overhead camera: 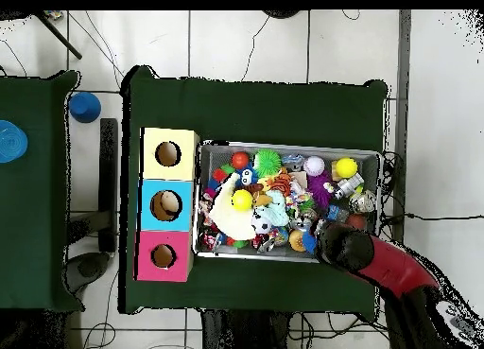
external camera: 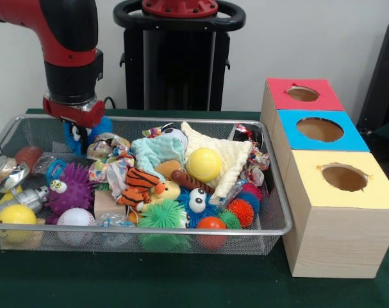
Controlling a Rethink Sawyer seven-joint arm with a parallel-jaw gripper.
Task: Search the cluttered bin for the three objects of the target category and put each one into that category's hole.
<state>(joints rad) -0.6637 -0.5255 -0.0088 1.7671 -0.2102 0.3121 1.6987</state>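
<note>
At the far left corner of the silver wire-mesh bin [external camera: 279, 212], the gripper [external camera: 82, 136] sits over a fuzzy blue toy [external camera: 97, 131]; whether its fingers hold it, I cannot tell. No hole visibly holds anything, so sorting looks barely begun.

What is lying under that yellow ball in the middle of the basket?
The yellow ball rests on a cream knitted cloth, beside a light blue cloth. Whatever lies beneath those cloths is covered and cannot be seen.

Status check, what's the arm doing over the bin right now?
Gripper down in wire mesh bin, far corner, on blue fuzzy toy; fingers hidden. Three wooden boxes' holes unobstructed. Clutter packed tight around.
</note>
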